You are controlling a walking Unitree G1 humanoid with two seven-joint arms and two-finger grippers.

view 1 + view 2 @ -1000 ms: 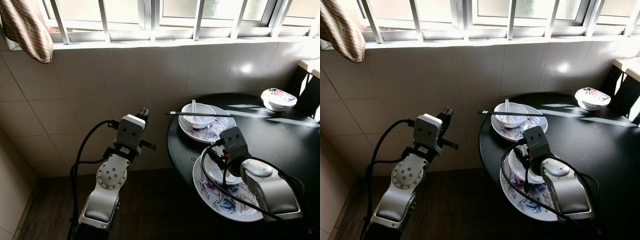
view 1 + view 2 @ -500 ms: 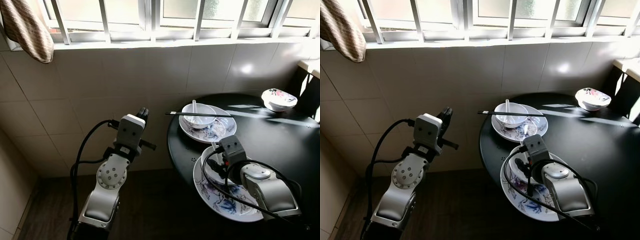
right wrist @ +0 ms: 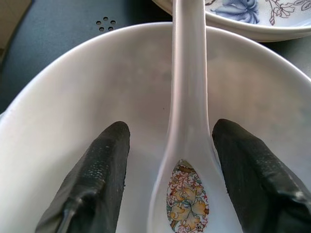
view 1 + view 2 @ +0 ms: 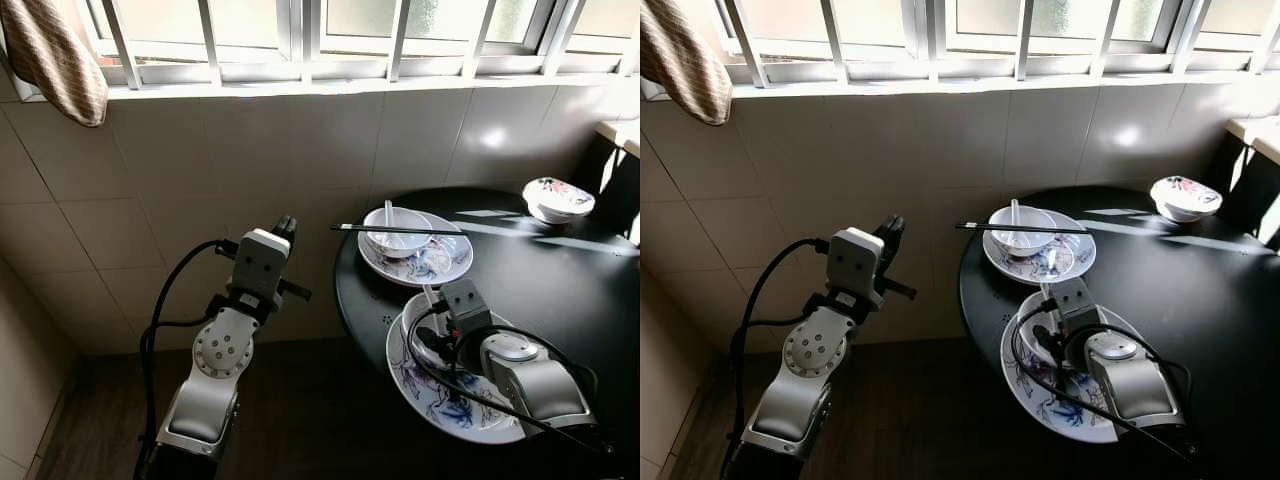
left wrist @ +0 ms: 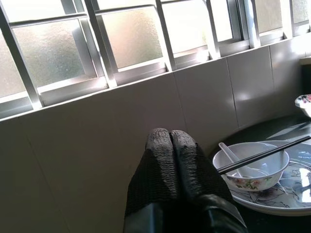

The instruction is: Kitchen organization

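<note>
On the round black table [image 4: 560, 290], the right gripper [image 3: 170, 170] reaches down into a white bowl [image 3: 87, 97] that sits on the near floral plate [image 4: 470, 420]. Its fingers [image 3: 99, 170] are apart, one on each side of a white ceramic spoon [image 3: 187, 111] lying in the bowl. Further back, another bowl [image 4: 398, 230] with a spoon sits on a second plate [image 4: 440, 265], black chopsticks [image 4: 400, 229] laid across its rim. A small floral bowl [image 4: 556, 198] stands beyond. The left gripper [image 5: 171, 160], fingers pressed together, is held up facing the tiled wall [image 4: 200, 180].
</note>
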